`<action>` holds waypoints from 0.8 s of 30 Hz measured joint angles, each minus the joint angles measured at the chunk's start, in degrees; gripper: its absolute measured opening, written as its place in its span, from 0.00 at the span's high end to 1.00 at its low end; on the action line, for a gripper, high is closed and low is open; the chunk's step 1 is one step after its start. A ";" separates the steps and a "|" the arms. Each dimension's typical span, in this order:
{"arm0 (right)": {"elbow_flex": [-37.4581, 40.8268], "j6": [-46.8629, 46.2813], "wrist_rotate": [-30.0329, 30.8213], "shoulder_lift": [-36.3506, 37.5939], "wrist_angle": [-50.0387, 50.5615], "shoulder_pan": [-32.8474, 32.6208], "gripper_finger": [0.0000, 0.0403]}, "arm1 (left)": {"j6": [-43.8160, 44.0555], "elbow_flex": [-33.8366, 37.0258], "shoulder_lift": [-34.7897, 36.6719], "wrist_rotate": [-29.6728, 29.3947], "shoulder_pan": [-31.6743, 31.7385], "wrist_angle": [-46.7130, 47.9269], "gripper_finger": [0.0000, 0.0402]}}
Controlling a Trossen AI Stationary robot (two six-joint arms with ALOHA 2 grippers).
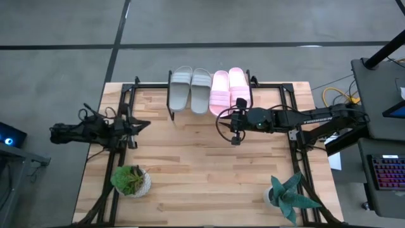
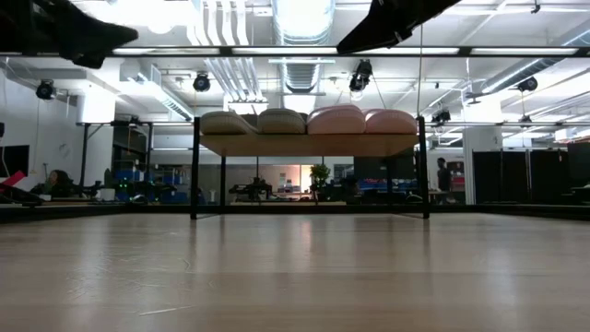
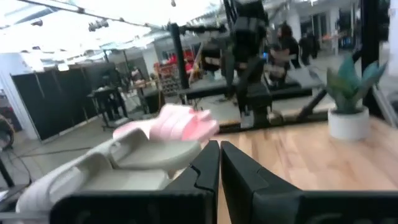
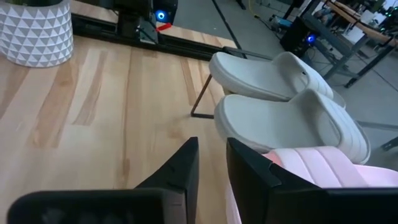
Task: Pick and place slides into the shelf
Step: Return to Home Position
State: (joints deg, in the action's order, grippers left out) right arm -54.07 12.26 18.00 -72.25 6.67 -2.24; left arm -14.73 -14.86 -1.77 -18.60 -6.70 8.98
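Note:
All four slides lie side by side, soles down, on the shelf at the table's far edge. The two light grey slides are on the left and the two pink slides on the right. In the low view the shelf's plank carries the grey slides and the pink slides. My right gripper hovers just near of the pink slides, pointing toward the table's left, fingers a narrow gap apart, holding nothing. My left gripper waits at the table's left side, shut and empty.
A white patterned pot with a green plant stands near the table's near-left corner. A spiky plant in a pot stands near the near-right corner. Black frame rails run along both sides. Bare wood lies between the plants.

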 joint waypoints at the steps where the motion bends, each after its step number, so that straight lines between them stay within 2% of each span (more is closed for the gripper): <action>1: -0.04 0.04 -0.02 0.00 -0.19 0.00 0.82 | 0.39 -0.09 -0.31 0.06 0.00 -0.81 1.00; 3: -0.06 0.16 -0.04 0.11 -0.15 0.00 0.83 | 1.08 0.52 -2.21 -0.06 -0.01 -2.28 1.00; 5: -0.06 0.17 -0.02 0.21 -0.15 0.00 0.83 | 2.41 1.89 -1.31 0.65 0.00 -0.13 1.00; 10: 0.27 -0.06 -0.03 0.11 -0.09 0.00 0.83 | 3.87 7.47 0.16 1.91 0.00 -7.25 1.00; 16: 0.86 -1.24 -0.43 0.15 -1.83 0.00 0.83 | 4.98 10.50 0.33 2.44 0.00 -7.76 1.00; 19: 2.25 -1.61 -5.18 -0.01 -6.73 0.04 0.83 | 5.37 11.63 0.19 3.08 -0.01 -7.35 1.00; 22: 6.70 -1.76 -12.77 -0.28 -16.99 0.00 0.83 | 5.37 12.57 0.20 3.15 0.00 -7.68 1.00; 24: 10.64 -1.76 -14.50 -0.28 -24.48 -0.02 0.83 | 5.34 12.66 0.20 3.26 0.00 -7.92 1.00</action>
State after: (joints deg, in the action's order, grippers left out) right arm -43.42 10.50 3.50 -72.53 -17.81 -2.26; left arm -9.39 -2.20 -1.56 -15.33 -6.70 1.06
